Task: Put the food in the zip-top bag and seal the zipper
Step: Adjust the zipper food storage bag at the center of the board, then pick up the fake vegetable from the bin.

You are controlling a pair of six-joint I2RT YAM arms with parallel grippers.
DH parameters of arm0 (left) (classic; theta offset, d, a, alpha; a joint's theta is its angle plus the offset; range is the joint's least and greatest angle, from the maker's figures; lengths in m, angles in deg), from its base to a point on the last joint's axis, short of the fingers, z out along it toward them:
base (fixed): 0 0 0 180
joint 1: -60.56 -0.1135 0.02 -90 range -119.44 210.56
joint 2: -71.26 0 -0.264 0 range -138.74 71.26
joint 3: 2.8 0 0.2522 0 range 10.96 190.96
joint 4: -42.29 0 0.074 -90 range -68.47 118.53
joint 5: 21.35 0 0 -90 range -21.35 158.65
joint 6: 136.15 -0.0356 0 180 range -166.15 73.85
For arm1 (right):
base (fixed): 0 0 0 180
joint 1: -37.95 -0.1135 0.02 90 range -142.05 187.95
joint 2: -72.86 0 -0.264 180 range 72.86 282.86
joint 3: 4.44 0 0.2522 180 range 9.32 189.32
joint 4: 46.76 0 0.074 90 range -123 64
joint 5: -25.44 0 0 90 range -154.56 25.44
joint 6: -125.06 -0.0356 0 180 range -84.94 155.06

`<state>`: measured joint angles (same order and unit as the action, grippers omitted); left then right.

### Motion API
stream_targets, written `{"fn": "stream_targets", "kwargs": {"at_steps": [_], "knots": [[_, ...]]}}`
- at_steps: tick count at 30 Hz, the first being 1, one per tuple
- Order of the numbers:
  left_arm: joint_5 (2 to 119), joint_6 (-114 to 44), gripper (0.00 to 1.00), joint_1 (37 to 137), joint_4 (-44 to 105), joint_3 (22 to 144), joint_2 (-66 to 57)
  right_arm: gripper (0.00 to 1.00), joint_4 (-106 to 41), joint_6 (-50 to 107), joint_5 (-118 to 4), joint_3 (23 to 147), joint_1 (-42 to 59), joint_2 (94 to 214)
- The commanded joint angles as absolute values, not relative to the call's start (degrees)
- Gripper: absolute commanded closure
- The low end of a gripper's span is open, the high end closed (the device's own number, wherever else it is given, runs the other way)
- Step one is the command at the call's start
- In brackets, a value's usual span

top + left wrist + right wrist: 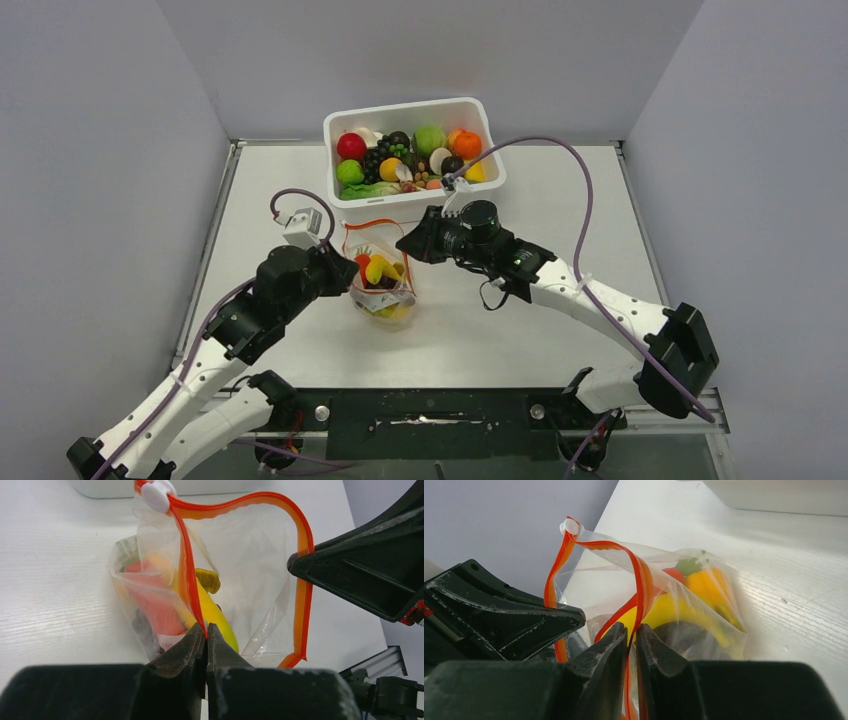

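Left gripper (206,628) is clamped tight on the zipper (300,555) at the left side of the bag (383,290), with the orange strip pinched at its tips. The bag stands on the table (560,310) between both grippers, just in front of the tub (430,197), its mouth gaping and the food (215,612) inside. Right gripper (633,630) straddles the zipper's right side, jaws a sliver apart; whether they pinch it I cannot tell.
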<state>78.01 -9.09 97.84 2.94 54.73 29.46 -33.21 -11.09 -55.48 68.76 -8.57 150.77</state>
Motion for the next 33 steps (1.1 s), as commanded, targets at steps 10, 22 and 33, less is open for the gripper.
{"fn": "stream_targets", "kwargs": {"at_steps": [10,22,33], "knots": [[78.05,-16.03,1.0,97.46,9.4,52.85,31.54,0.49,-26.47,3.32,-62.53,82.37,-6.13,150.81],[74.37,-22.53,1.0,97.47,10.22,52.19,33.72,0.4,-24.51,8.34,-65.91,91.52,4.32,158.85],[72.74,-25.17,1.0,97.47,11.19,49.85,36.58,0.4,-23.26,9.94,-67.28,110.07,6.62,181.98]]}}
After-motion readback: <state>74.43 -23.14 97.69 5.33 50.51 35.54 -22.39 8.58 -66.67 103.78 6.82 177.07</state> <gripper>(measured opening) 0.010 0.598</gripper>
